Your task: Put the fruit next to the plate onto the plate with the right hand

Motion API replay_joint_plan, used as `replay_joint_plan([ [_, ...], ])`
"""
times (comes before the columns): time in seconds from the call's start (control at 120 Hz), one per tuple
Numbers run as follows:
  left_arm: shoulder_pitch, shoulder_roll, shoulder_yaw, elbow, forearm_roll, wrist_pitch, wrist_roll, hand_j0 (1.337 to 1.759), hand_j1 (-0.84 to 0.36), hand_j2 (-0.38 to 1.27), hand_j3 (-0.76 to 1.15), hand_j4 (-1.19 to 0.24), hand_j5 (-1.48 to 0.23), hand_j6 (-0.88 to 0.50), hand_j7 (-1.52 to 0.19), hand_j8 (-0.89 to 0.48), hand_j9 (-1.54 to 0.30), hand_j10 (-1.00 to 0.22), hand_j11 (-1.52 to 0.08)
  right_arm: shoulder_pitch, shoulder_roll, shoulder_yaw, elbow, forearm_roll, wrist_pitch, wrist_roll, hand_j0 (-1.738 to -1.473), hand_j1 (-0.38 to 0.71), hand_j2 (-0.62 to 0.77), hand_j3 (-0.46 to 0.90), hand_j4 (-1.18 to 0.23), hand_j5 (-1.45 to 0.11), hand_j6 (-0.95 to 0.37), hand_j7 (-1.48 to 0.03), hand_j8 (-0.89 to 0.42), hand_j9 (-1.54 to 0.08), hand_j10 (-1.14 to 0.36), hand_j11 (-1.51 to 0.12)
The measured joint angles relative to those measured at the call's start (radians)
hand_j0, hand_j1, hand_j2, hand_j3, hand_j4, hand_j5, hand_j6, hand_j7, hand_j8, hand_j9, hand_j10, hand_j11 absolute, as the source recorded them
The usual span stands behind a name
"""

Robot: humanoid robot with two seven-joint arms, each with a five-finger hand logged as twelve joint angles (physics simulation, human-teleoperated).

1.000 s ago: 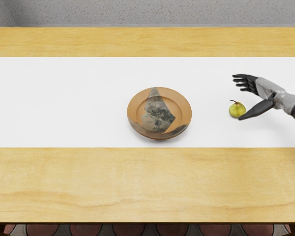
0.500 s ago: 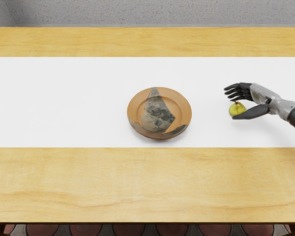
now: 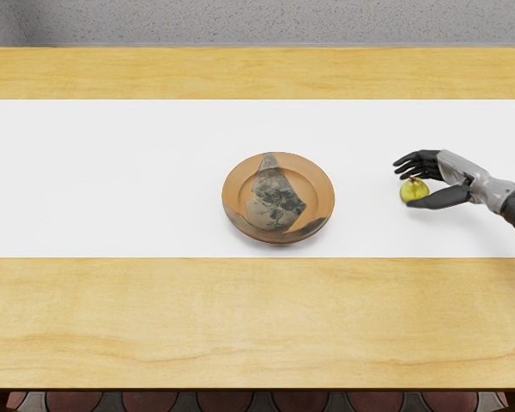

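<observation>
The right hand [image 3: 433,178] has come lower and closer than a moment ago. It now sits right around the small, round, yellow-green fruit [image 3: 414,190]. I cannot tell if it is gripping. The fruit lies on the smooth white cloth [image 3: 112,172] over the wooden surface [image 3: 240,318], well apart from the round brown plate [image 3: 230,196].

Legible markings: none recorded.
No lettering, number, brand or sign can be read on any surface. The plate [image 3: 320,184] is marked only with a dark grey, flower-like pattern, which is not writing; wood grain alone is seen on the tabletop [image 3: 257,318], and its white strip [image 3: 112,172] is plain.
</observation>
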Motion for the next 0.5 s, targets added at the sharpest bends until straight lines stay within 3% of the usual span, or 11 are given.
replay_joint_plan([
  [0.367,0.000,0.000,0.000,0.000,0.000,0.000,0.000,1.658,0.35,0.00,0.00,0.00,0.00,0.00,0.00,0.00,0.00,0.00,0.00,0.000,0.002,0.000,-0.002,0.000,0.002,0.000,-1.657,0.28,-0.06,0.00,-0.54,-0.69,-0.54,-0.69,-0.54,-0.69,-0.45,-0.69],
  [0.5,0.000,0.000,0.000,0.000,0.000,0.000,0.000,1.658,0.35,0.00,0.00,0.00,0.00,0.00,0.00,0.00,0.00,0.00,0.00,-0.004,0.001,0.001,-0.002,0.001,0.004,0.000,-1.656,0.31,-0.02,0.00,-0.58,-0.75,-0.58,-0.75,-0.50,-0.76,-0.42,-0.76],
])
